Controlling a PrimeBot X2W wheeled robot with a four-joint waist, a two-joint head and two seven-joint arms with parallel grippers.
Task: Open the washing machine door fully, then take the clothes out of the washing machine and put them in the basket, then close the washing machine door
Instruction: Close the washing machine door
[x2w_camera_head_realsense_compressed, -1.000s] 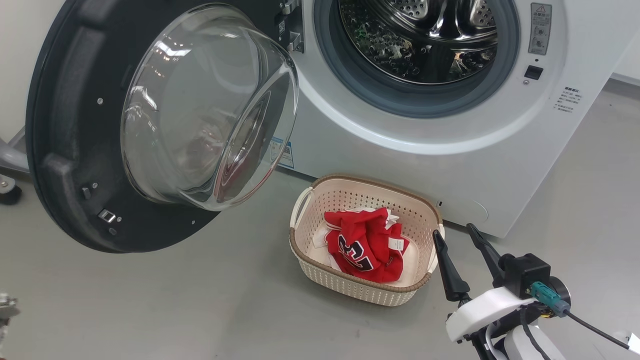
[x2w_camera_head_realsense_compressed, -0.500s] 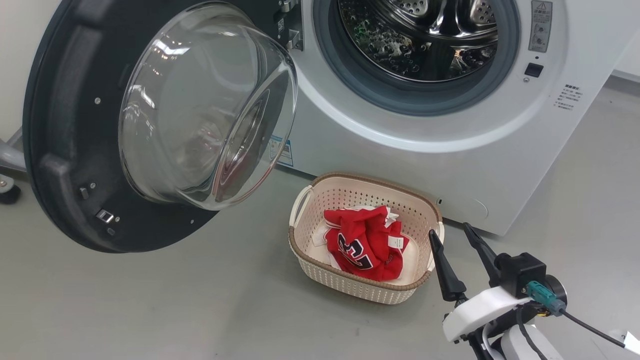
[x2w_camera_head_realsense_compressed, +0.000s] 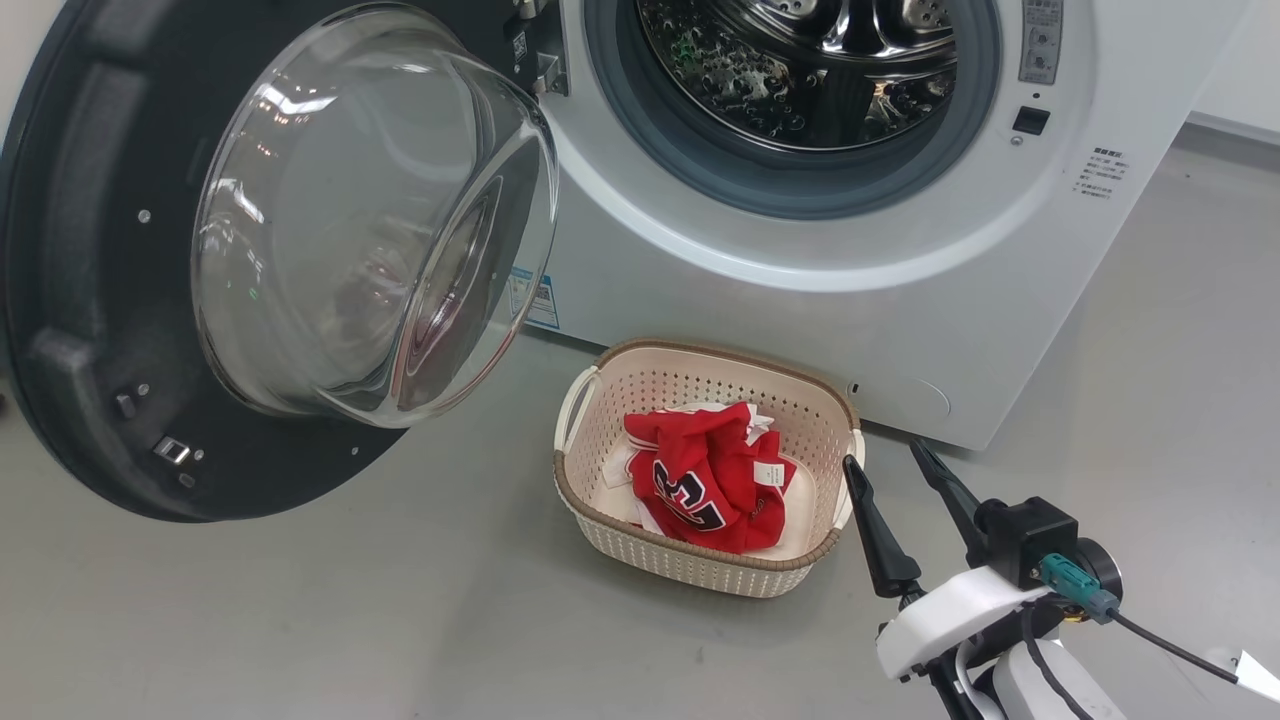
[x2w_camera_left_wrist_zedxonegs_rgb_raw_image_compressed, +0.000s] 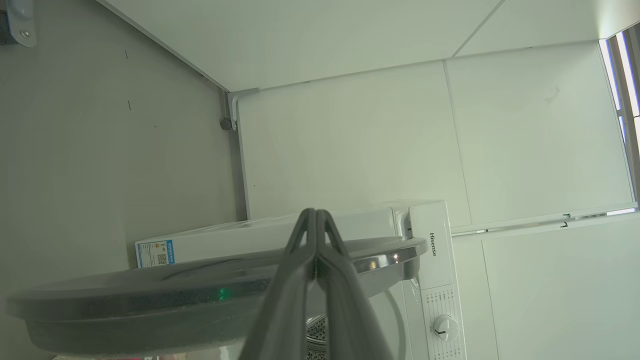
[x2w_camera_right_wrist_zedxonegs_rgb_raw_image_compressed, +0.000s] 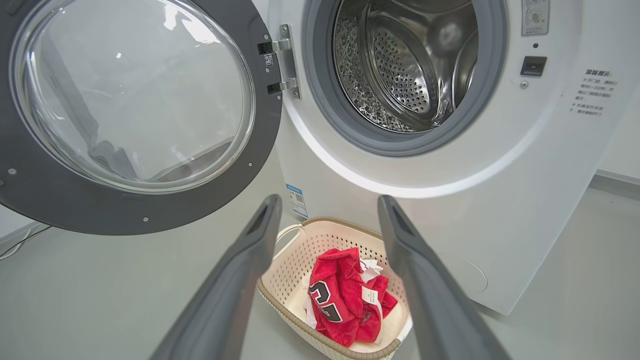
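On the floor (x2w_camera_head_realsense_compressed: 400, 620), close against the front of the washing machine (x2w_camera_head_realsense_compressed: 800, 330) and below its drum (x2w_camera_head_realsense_compressed: 790, 70), stands the basket (x2w_camera_head_realsense_compressed: 690, 352) with the clothes (x2w_camera_head_realsense_compressed: 700, 480) heaped inside. The door (x2w_camera_head_realsense_compressed: 90, 300) is swung wide to the left, and its glass bowl (x2w_camera_head_realsense_compressed: 350, 220) bulges out beside the basket without touching it. The right gripper (x2w_camera_head_realsense_compressed: 882, 454) hovers just beside the basket's right handle, fingers spread, holding nothing. The left gripper (x2w_camera_left_wrist_zedxonegs_rgb_raw_image_compressed: 316, 215), fingers pressed together and empty, points across the door's outer edge.

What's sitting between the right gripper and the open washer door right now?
The basket, holding the clothes, sits between the right gripper and the washing machine door; beyond it, bare floor. The head view shows this.
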